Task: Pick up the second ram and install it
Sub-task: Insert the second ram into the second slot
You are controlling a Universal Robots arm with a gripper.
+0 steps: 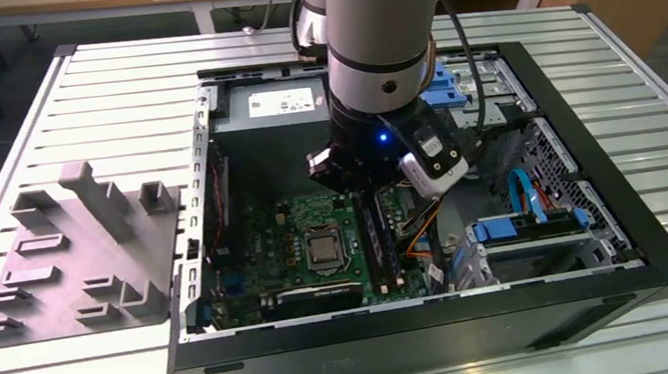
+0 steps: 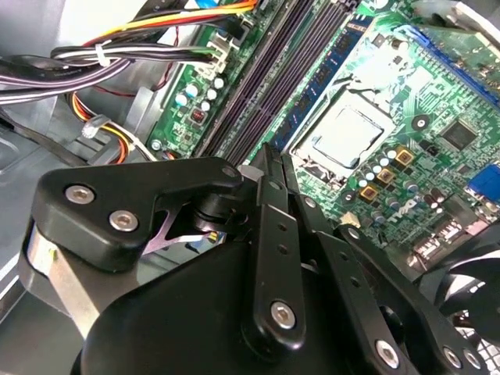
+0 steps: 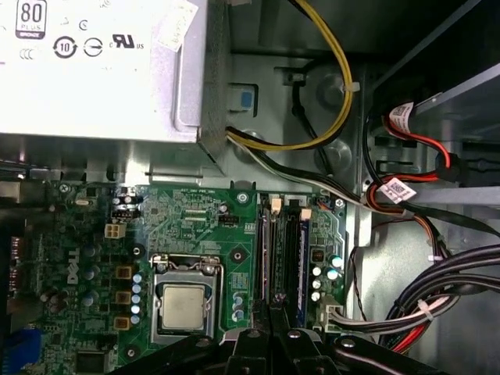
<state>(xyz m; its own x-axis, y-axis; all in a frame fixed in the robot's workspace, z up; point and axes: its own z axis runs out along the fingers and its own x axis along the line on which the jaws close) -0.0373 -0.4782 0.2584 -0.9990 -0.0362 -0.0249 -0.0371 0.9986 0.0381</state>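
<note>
- Reaching straight down in the middle of the exterior view, the grey robot arm (image 1: 376,47) enters the open black computer case (image 1: 419,329). The case lies on its side on the slatted metal table (image 1: 297,41), so the green motherboard (image 1: 294,222) faces up for work from above.
- The jaws are closed, finger against finger in both wrist views. Whether a thin edge is pinched between them is hidden.
- The second ram (image 1: 375,242), a long, thin dark circuit stick, appears to stand on edge among the long black motherboard slots (image 2: 297,70). It sits directly under the jaws, just to the exterior view's right of the silver processor (image 1: 318,247).
- The jaws line up along the slots, which I judge keeps the stick square for seating.
- The grey plastic fixture with upright blocks (image 1: 86,254) sits on the table at the exterior view's left, well apart from the jaws.
</note>
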